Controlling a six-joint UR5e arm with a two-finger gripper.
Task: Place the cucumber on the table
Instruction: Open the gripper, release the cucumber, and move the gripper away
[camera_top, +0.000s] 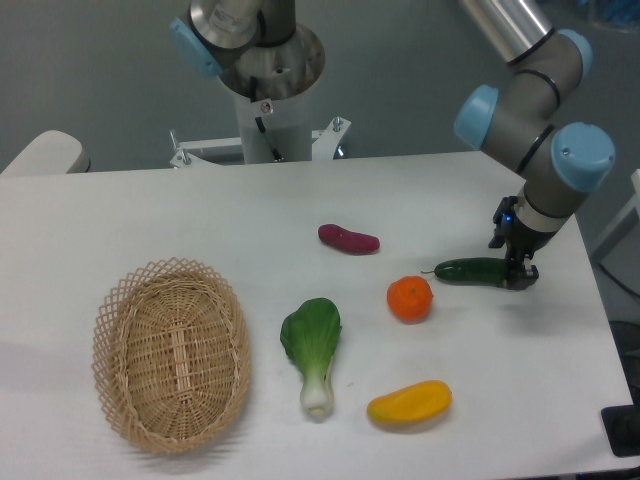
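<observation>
The cucumber (472, 270) is dark green and glossy. It lies level on the white table (200, 215) at the right, with its thin stem tip pointing left toward the orange. My gripper (519, 274) comes down from above onto the cucumber's right end. Its dark fingers (527, 276) close tightly on that end and hide it. The cucumber's underside looks level with the tabletop, with a thin shadow under it.
An orange (410, 298) sits just left of the cucumber. A purple-red sweet potato (348, 239) lies behind it, a yellow vegetable (409, 404) in front, a bok choy (312, 350) at the middle, and an oval wicker basket (171, 352) at the left. The table's right edge is close to the gripper.
</observation>
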